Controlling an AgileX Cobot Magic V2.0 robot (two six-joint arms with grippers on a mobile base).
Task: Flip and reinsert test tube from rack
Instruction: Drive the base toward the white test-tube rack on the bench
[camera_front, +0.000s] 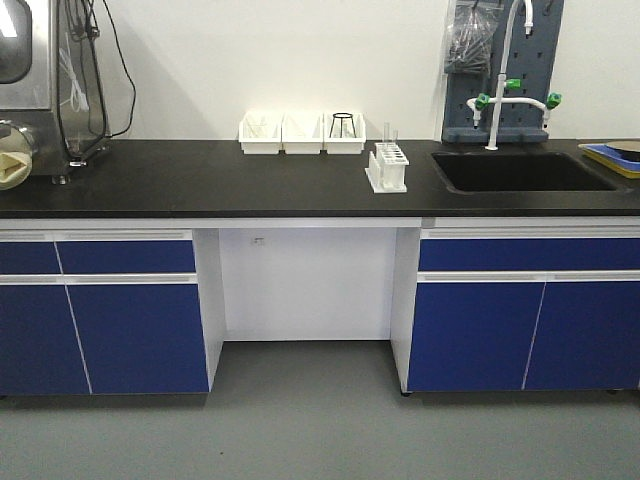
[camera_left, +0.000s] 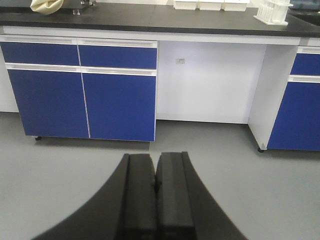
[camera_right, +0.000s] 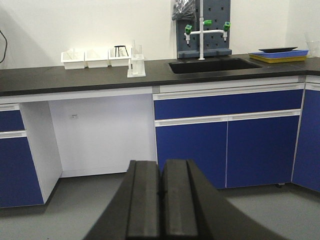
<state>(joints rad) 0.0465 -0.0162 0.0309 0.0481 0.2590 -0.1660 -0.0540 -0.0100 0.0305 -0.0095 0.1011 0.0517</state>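
The small white test-tube rack (camera_front: 388, 167) stands on the black countertop (camera_front: 200, 180), left of the sink, with clear test tubes (camera_front: 388, 133) standing upright in it. It also shows in the left wrist view (camera_left: 272, 11) and the right wrist view (camera_right: 136, 66). My left gripper (camera_left: 155, 156) is shut and empty, at about counter height over the grey floor, far from the counter. My right gripper (camera_right: 162, 162) is shut and empty too, a little above counter height and well short of the counter. Neither gripper shows in the front view.
Three white open-front bins (camera_front: 302, 133) line the wall behind the rack; one holds a black ring stand (camera_front: 342, 125). A black sink (camera_front: 520, 172) with a white tap (camera_front: 505, 95) lies right. Equipment (camera_front: 45, 90) stands at the far left. Blue cabinets (camera_front: 130, 320) sit below.
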